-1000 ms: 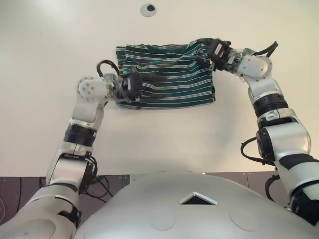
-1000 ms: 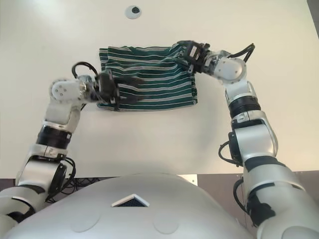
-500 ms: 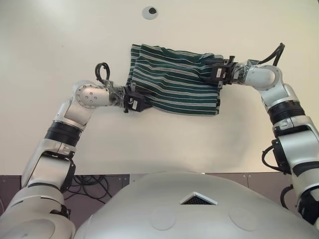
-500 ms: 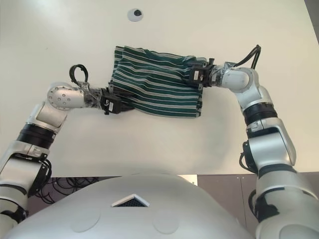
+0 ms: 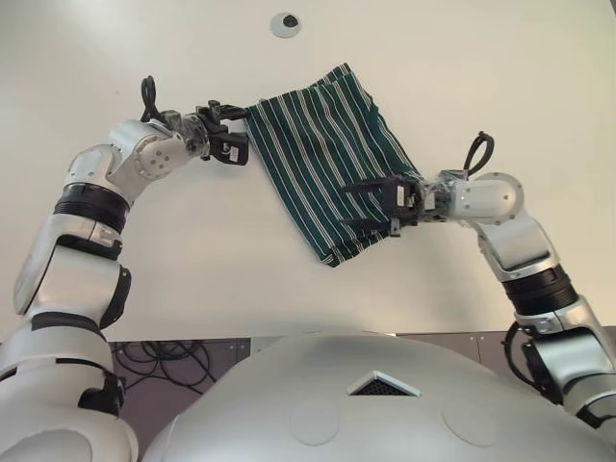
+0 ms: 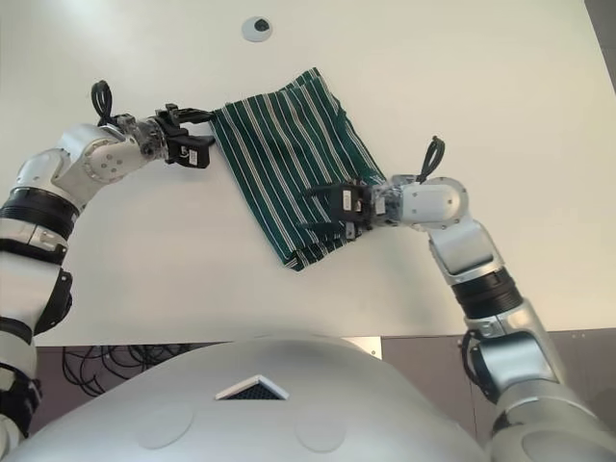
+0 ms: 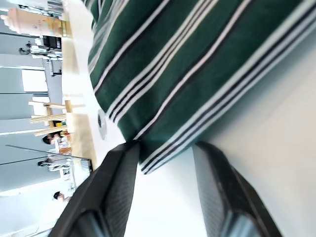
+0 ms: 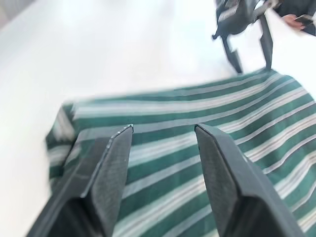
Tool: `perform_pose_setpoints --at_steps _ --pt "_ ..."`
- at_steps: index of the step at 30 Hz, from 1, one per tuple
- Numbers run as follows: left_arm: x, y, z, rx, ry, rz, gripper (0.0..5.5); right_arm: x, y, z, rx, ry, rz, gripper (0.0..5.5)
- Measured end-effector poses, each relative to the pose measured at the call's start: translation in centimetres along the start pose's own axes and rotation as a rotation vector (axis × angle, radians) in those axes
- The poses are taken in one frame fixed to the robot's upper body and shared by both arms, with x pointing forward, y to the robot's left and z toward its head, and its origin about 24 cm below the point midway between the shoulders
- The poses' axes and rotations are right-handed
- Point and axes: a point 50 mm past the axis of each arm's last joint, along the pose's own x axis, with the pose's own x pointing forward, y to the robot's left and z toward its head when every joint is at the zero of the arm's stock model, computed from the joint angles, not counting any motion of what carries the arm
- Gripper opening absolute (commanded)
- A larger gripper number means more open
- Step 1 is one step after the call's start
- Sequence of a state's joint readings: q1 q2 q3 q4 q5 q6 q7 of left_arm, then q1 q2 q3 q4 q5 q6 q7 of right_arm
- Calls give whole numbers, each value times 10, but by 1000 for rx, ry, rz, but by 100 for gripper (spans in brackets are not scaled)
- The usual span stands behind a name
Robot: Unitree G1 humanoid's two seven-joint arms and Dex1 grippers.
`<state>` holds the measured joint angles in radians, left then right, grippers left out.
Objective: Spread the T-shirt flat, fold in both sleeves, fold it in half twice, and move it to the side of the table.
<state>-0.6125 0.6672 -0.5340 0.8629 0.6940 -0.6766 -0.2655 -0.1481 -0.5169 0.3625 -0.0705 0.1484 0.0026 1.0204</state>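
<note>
Left hand (image 5: 234, 130) fingers spread, straddling T-shirt (image 5: 327, 144) corner.

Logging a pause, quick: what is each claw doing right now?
Left claw: open, at a corner of the shirt.
Right claw: open, over the shirt.

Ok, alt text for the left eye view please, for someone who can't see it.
A folded dark green T-shirt with white stripes lies diagonally on a white table. The left gripper sits open at its far left corner and the right gripper, open, over its near right edge. A small round grey disc lies beyond it.
</note>
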Motion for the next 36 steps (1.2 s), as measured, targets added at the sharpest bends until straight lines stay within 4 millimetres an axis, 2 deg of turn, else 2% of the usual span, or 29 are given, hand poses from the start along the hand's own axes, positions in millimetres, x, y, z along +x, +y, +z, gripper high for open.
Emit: perform_pose_setpoints --at_steps 5,7,9,12,14,15,16,18,20,21,23,24,27,30,31,36 --pt "-8 -5 -23 -51 114 140 189 -30 -27 7 85 -78 -152 231" --pt "-20 1 -35 -129 153 240 189 -48 -39 4 96 -85 -236 231" --pt "-37 11 -40 -228 104 358 189 -66 -55 1 8 -36 -341 231" --pt "-40 -1 -22 -352 -82 335 189 -62 -61 -7 -129 10 -370 231" --pt "-41 -17 -5 -406 -211 243 189 -40 -60 -14 -196 37 -335 231" --pt "-41 -26 11 -422 -314 179 189 -25 -58 -23 -248 90 -300 231" --pt "-42 -34 22 -429 -375 138 189 -22 -57 -30 -266 120 -286 231" --pt "-51 -60 45 -475 -465 18 189 -38 -69 -40 -224 149 -367 231" --pt "-59 -71 60 -498 -512 -45 189 -59 -78 -37 -147 57 -447 231" --pt "-63 -76 68 -505 -537 -74 189 -76 -80 -34 -130 24 -464 231" --pt "-72 -89 82 -533 -563 -135 189 -115 -74 -35 -123 50 -483 231" --pt "-75 -93 87 -542 -569 -157 189 -126 -66 -38 -125 80 -467 231" --pt "-75 -98 99 -533 -582 -177 227 -137 -38 -54 -137 173 -373 260" --pt "-64 -97 108 -505 -597 -152 268 -145 -13 -69 -177 319 -250 312" --pt "-59 -96 112 -494 -605 -140 268 -145 -4 -76 -204 356 -222 312" --pt "-45 -92 120 -434 -615 -72 268 -147 -3 -77 -408 403 -204 312"
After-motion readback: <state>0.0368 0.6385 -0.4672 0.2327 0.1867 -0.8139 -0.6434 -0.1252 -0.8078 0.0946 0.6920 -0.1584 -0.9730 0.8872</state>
